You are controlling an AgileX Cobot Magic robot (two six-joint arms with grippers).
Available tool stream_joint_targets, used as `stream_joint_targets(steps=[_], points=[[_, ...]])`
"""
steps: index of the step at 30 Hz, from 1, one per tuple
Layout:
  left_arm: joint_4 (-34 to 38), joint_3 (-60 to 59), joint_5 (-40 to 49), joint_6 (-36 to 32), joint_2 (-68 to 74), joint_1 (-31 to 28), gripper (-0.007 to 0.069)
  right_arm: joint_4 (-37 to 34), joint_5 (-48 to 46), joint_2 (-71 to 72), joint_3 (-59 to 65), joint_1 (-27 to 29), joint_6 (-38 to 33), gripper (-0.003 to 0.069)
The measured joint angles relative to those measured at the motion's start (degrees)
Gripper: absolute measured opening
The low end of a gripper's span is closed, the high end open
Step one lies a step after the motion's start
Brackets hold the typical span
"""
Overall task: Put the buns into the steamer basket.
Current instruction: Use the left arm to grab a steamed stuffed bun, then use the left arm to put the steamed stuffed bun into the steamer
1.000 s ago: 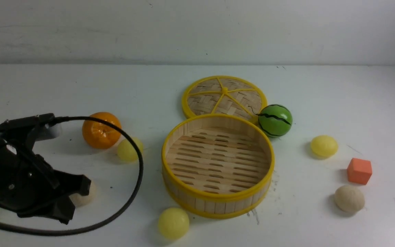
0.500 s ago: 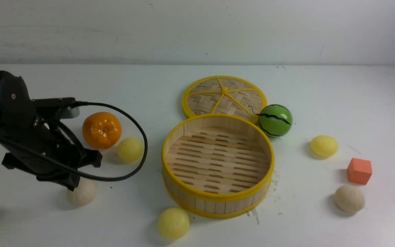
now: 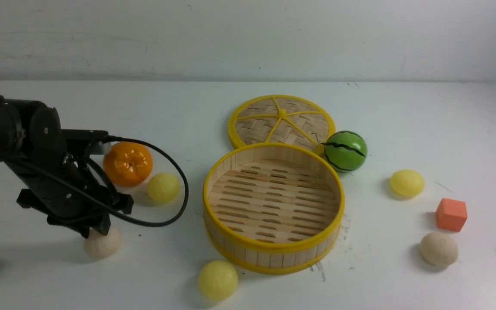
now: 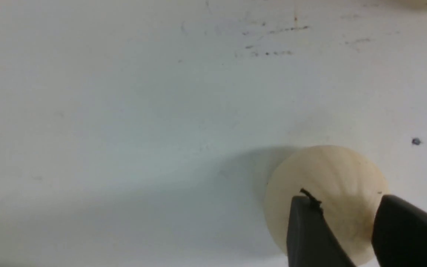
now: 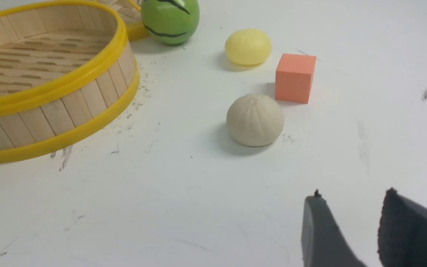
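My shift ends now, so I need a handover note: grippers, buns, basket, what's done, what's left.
Left gripper: open, jaws apart over the left beige bun, no grip yet.
Right gripper: open, empty.
Basket: empty, lid off behind it.
On the table: yellow bun beside the orange, near-side yellow bun in front of the basket, right yellow bun, right beige bun.
Done: nothing in the basket. Left: all five buns.

No legible text, labels, numbers anywhere.
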State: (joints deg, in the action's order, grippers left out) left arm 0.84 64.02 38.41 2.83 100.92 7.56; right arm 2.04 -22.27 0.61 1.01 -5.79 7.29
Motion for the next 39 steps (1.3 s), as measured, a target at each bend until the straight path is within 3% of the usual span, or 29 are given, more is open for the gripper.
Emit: stream_joint_targets(steps=[5,10,12,14,19,24,29,39], points=[[0.06,0.0,-1.29,0.0,1.49,0.0,0.0241,0.0,0.0,0.0,0.0,0.0,0.0,0.0239],[0.34,0.18,-1.42,0.0,2.07,0.0,0.0174,0.0,0.0,0.0,0.0,0.0,0.0,0.0239],[1.41,0.18,-1.07,0.0,2.13,0.0,0.0044,0.0,0.0,0.0,0.0,0.0,0.0,0.0239],[2.18,0.37,-0.41,0.0,2.07,0.0,-0.0006,0.0,0.0,0.0,0.0,0.0,0.0,0.0239],[3.77,3.25,4.05,0.0,-0.25,0.95,-0.0011,0.0,0.0,0.0,0.0,0.0,0.0,0.0239],[4.43,14.9,10.0,0.0,-3.77,10.87,-0.0011,0.0,0.0,0.0,0.0,0.0,0.0,0.0239],[4.92,26.92,12.51,-1.38,3.69,18.54,-0.0011,0.0,0.0,0.0,0.0,0.0,0.0,0.0239],[0.38,47.94,17.78,-2.83,24.5,19.65,-0.001,0.0,0.0,0.0,0.0,0.0,0.0,0.0239]])
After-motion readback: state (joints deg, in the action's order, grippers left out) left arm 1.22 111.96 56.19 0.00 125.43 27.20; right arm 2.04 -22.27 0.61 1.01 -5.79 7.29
